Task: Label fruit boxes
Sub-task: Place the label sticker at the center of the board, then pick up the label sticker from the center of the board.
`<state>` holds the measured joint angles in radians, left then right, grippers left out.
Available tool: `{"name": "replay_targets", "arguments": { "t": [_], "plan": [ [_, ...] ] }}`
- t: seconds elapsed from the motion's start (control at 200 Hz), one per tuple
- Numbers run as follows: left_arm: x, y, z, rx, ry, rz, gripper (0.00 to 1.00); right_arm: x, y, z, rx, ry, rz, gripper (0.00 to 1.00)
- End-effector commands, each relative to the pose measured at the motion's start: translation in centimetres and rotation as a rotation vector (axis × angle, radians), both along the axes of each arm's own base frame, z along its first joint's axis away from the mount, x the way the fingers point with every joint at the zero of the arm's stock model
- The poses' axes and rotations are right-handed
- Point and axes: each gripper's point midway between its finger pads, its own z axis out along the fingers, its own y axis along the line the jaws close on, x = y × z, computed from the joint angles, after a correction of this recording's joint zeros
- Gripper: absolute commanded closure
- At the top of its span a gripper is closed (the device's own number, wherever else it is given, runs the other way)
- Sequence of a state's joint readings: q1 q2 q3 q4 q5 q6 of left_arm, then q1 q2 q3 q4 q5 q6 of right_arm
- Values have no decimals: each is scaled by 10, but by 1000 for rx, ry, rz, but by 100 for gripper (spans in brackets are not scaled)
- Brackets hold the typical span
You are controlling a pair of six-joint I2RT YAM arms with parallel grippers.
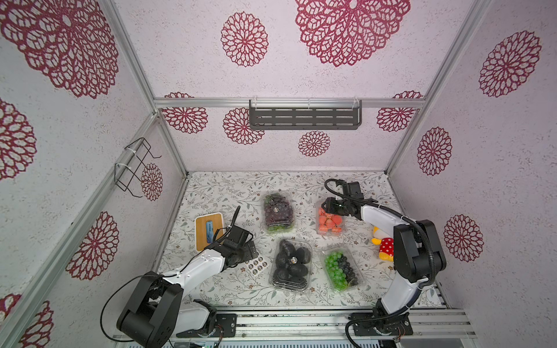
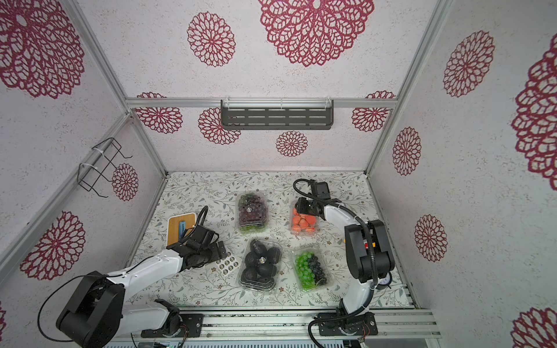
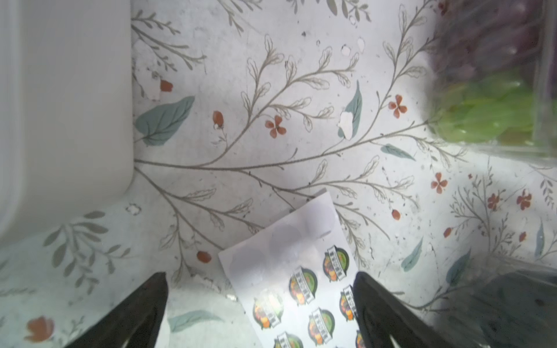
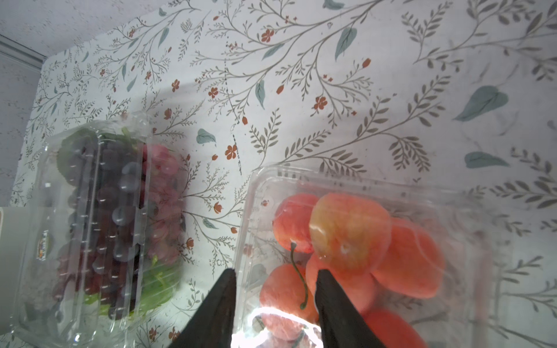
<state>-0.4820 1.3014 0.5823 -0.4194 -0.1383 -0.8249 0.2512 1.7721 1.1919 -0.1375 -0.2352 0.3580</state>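
- Top views: your left gripper (image 1: 252, 253) hangs over the sticker sheet (image 1: 257, 264), near the white box (image 1: 208, 230). Your right gripper (image 1: 327, 208) is at the far end of the strawberry box (image 1: 330, 226). The purple grape box (image 1: 278, 212) sits beside that one, towards your left arm. The black fruit box (image 1: 291, 265) and the green-and-black grape box (image 1: 342, 269) lie nearer the arm bases.
- Left wrist: fingers (image 3: 144, 310) spread wide with nothing held between them; the sheet lies on the table (image 3: 271, 135) beneath.
- Right wrist: fingers (image 4: 217, 307) partly apart above the strawberry box's corner, clamping nothing you can see. The purple grape box stands apart beside it.
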Motion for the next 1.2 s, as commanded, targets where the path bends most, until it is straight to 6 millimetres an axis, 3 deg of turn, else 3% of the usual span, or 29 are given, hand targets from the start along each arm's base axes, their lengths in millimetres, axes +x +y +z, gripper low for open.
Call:
{"name": "replay_targets", "arguments": {
  "t": [0.0,0.18,0.375,0.47,0.726,0.821,0.906,1.026,1.131,1.196],
  "plan": [
    [-7,1,4,43,28,58,2,9,-1,45,2,-117,-10,53],
    [-19,-11,-7,45,59,96,2,8,2,80,25,-197,13,53],
    [-29,-20,-19,161,120,111,2,2,4,79,24,-204,40,53],
    [-30,-32,-28,91,122,104,2,1,6,81,33,-208,51,53],
    [-28,-26,-52,169,174,134,2,-3,4,83,33,-214,52,53],
    [-47,-12,-68,269,267,145,0,-4,3,83,26,-218,48,53],
    [-73,7,-68,357,311,196,3,-4,3,85,28,-223,46,53],
    [-97,3,-79,321,356,174,9,-4,7,87,54,-236,60,53],
    [-107,7,-70,391,372,171,0,-3,9,86,63,-231,65,53],
    [-105,1,-69,369,367,157,1,-4,9,86,63,-232,66,53]
  ]
}}
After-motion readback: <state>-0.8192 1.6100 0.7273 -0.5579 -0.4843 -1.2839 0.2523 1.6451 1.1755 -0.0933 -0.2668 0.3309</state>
